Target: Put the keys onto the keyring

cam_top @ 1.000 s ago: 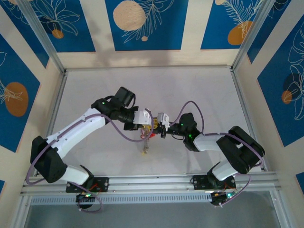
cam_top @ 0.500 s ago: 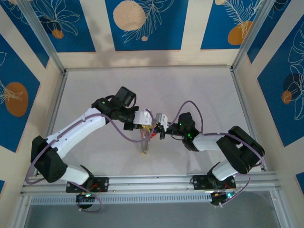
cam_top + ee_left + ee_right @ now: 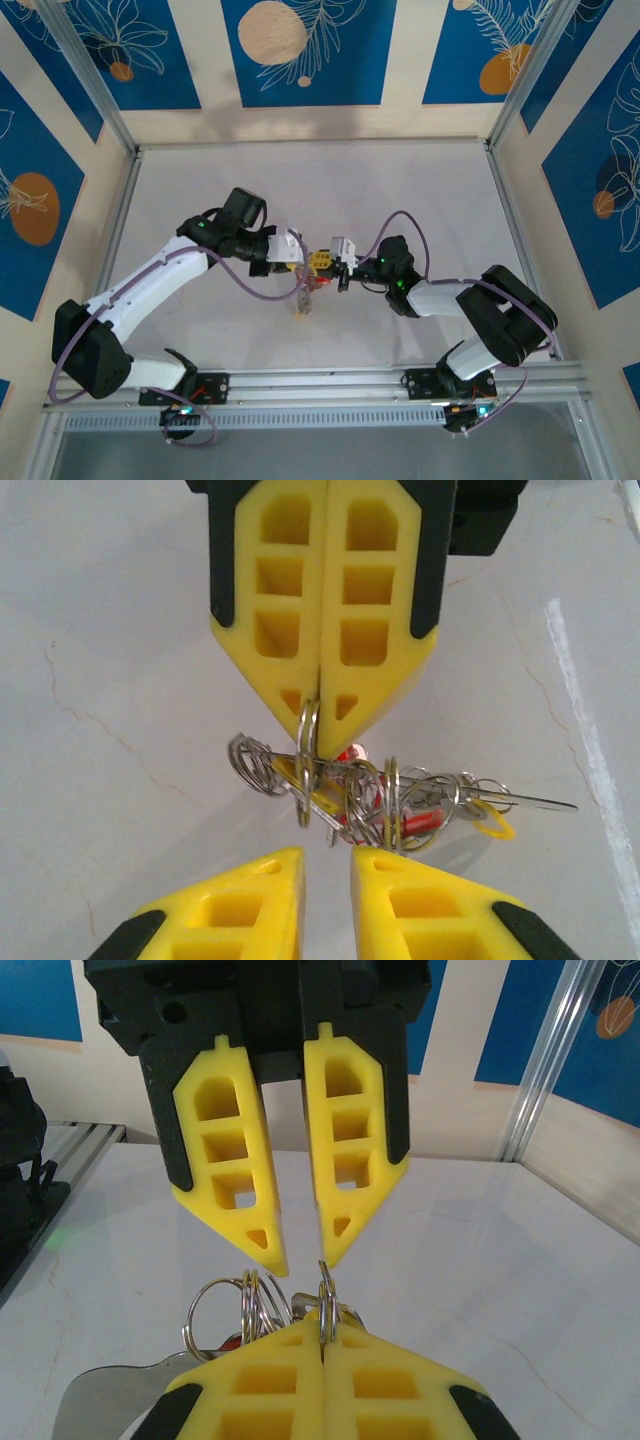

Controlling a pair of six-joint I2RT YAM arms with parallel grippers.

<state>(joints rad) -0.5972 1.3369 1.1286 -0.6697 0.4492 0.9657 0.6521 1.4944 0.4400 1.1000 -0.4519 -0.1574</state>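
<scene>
Along the near edge runs an aluminium rail [image 3: 320, 385] carrying both arm bases. Beyond it lies the pale grey table [image 3: 420, 190], faintly cracked, fenced by cream walls [image 3: 205, 60] with blue panels [image 3: 300, 50] that bear orange discs and white leaf outlines. Over the table's middle the right gripper [image 3: 320, 702] is pinched tight on the keyring [image 3: 310, 745], seen edge-on. The keys [image 3: 400, 805], silvery with red and yellow bits, hang from it in a tangled bunch. The left gripper [image 3: 302, 1255] faces it tip to tip, just beside the ring, its fingers narrowly apart and holding nothing.
</scene>
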